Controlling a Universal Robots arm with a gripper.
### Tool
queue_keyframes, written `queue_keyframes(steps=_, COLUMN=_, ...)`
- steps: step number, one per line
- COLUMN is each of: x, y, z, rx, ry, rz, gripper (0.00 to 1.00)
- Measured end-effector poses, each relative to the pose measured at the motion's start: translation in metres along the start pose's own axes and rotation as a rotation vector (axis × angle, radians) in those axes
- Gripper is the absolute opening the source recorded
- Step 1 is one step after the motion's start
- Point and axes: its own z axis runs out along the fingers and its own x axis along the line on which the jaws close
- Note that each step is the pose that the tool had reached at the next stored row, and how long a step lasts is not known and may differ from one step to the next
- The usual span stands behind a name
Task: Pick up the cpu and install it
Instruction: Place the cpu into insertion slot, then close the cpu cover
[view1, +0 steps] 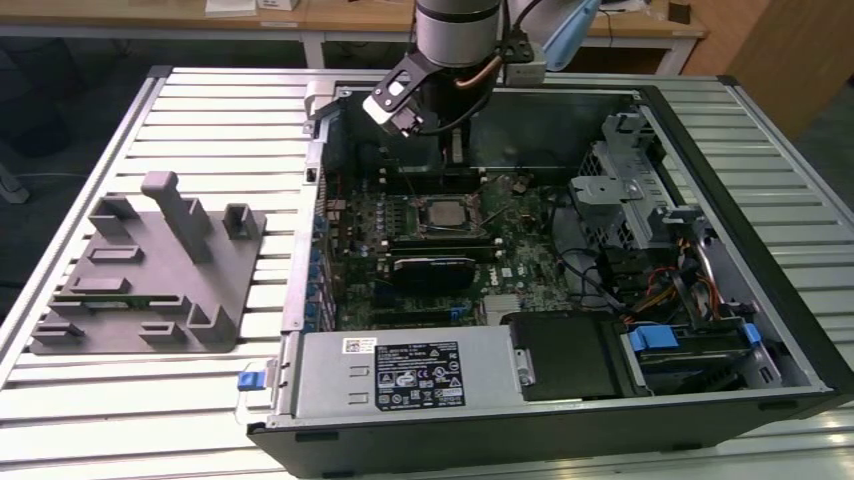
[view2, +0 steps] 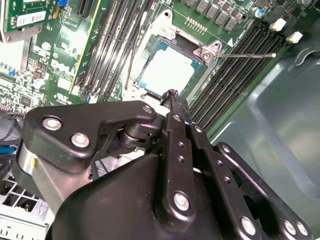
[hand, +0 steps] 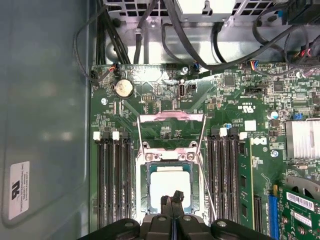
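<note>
Nearest, in both wrist views: the black gripper (hand: 173, 199), fingers pressed together and holding nothing, tips poised over the near edge of the cpu (hand: 170, 181). Hard to tell whether touching it or just above.

Just beyond the tips: the cpu itself, pale silver top up, lying flat inside the socket (hand: 165, 156), with a thin greenish rim around it. Looks seated rather than perched, judging by the even border on the sides that show.

Past the socket: the hinged plate (hand: 171, 116), swung up and back, clear of the chip. In the second wrist view, a thin lever (view2: 247, 55) jutting out beside the socket, unlatched by the look of it.

On either side: rows of dark slots (hand: 114, 180). All around: the green board (hand: 150, 85), then a tangle of black cables (hand: 200, 55) at its far edge.

Farther off, in the exterior view: an open case (view1: 747, 230) laid on its side on a slatted table (view1: 187, 110), with the arm (view1: 454, 35) down inside it. Well apart, at the exterior view's left: a grey fixture (view1: 147, 270).

As a judgement of progress: pick-up and placement apparently done, chip released. Plate not yet lowered over it, lever not yet latched.
</note>
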Motion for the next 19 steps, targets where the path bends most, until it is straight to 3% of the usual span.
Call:
queue_keyframes(steps=13, x=0.0, y=0.0, z=-0.0003, rx=0.0002, ry=-0.001, rz=0.0, gripper=0.11)
queue_keyframes(steps=19, x=0.0, y=0.0005, z=-0.0083, rx=0.0002, ry=-0.001, rz=0.0, gripper=0.11)
